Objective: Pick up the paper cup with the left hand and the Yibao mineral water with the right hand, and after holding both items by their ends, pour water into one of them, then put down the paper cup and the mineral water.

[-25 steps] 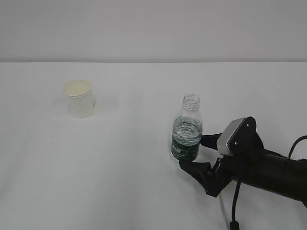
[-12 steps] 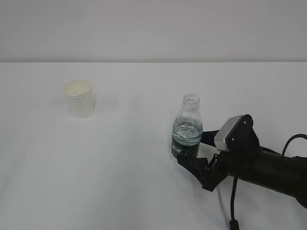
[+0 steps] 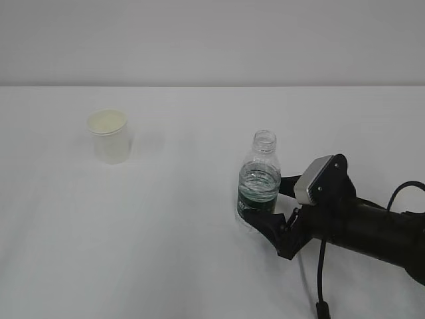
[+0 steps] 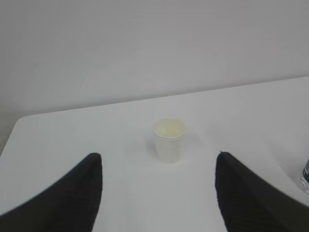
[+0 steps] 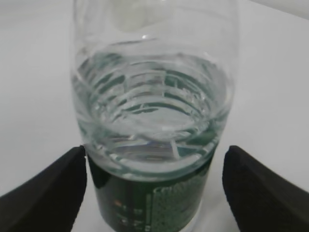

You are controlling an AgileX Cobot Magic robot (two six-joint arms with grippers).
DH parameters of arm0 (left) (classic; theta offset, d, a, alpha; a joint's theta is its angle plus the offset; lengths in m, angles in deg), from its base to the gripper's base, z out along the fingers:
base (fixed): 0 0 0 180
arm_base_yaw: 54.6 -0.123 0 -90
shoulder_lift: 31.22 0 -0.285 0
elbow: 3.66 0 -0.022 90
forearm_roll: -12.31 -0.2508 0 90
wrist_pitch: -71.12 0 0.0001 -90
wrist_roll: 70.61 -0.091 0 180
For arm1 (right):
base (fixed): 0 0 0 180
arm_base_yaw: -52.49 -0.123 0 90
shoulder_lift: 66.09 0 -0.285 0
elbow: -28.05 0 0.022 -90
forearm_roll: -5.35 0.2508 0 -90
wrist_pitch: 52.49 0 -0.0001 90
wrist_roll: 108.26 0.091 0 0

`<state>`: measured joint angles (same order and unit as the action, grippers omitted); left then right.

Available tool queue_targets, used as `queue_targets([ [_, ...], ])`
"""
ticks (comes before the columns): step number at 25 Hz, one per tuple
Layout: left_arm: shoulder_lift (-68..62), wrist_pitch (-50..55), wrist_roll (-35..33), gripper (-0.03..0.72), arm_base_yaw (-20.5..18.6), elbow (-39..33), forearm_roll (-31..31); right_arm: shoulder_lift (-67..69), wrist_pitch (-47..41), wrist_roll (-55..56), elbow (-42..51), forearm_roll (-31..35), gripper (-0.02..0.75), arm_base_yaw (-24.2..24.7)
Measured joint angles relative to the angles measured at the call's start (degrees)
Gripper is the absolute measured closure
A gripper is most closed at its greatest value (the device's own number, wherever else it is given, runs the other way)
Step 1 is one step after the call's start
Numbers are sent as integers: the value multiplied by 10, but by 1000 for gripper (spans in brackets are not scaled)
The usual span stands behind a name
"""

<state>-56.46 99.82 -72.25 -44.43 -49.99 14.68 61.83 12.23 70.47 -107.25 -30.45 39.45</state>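
The paper cup [image 3: 108, 136] stands upright at the table's left and shows in the left wrist view [image 4: 169, 140] ahead of my left gripper [image 4: 157, 164], which is open and empty, well short of the cup. The left gripper is out of the exterior view. The Yibao mineral water [image 3: 259, 183] stands upright, uncapped, part full. My right gripper [image 3: 265, 205] lies low on the table with its jaws either side of the green label. In the right wrist view the bottle [image 5: 154, 96] fills the space between the open fingers [image 5: 58, 188], with a small gap at the right.
The white table [image 3: 186, 252] runs back to a plain grey wall. The bottle's edge shows at the far right of the left wrist view [image 4: 305, 176]. The right arm's black cable [image 3: 323, 292] trails toward the front edge.
My right gripper has slid left toward the bottle, so its fingers now reach further round the label. The bottle and the cup have not moved.
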Motion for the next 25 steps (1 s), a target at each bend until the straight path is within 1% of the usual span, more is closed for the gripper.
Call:
queue_targets([
  [8, 0, 0, 0, 169, 0, 0, 0, 0, -21, 20, -29, -15, 66, 0],
  [16, 0, 0, 0, 169, 0, 0, 0, 4, -28, 30, -36, -23, 67, 0],
  [25, 0, 0, 0, 169, 0, 0, 0, 47, -28, 47, -65, -44, 69, 0],
])
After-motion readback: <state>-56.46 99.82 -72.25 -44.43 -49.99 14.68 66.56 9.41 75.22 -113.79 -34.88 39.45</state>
